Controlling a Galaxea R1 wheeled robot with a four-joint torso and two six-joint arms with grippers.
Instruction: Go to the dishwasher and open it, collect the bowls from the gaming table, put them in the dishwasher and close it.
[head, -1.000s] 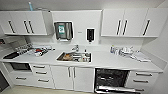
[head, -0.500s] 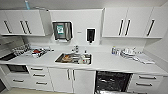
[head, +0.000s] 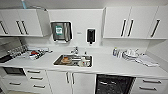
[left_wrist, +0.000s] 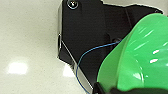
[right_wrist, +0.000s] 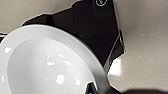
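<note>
Dishwasher (head: 113, 84): lower right of the head view, under the white tabletop (head: 107, 65); its opening is dark with racks faintly visible, the lower part cut off by the frame edge.
Sink (head: 73, 60): rectangular steel basin at centre, with an orange-brown dish and pale items inside, too blurred to name.
Cabinets (head: 130, 22): flat white doors with dark bar handles.
Green bowl (left_wrist: 140, 62): glossy, translucent plastic, curved wall, lower right of the left wrist view, above a pale speckled floor.
Left tool: fingers not clear, so grip cannot be told; a dark part touches the bowl's lower edge.
White bowl (right_wrist: 47, 65): smooth, shiny, round, lower left of the right wrist view, partly cut off.
Right tool: state cannot be told.
</note>
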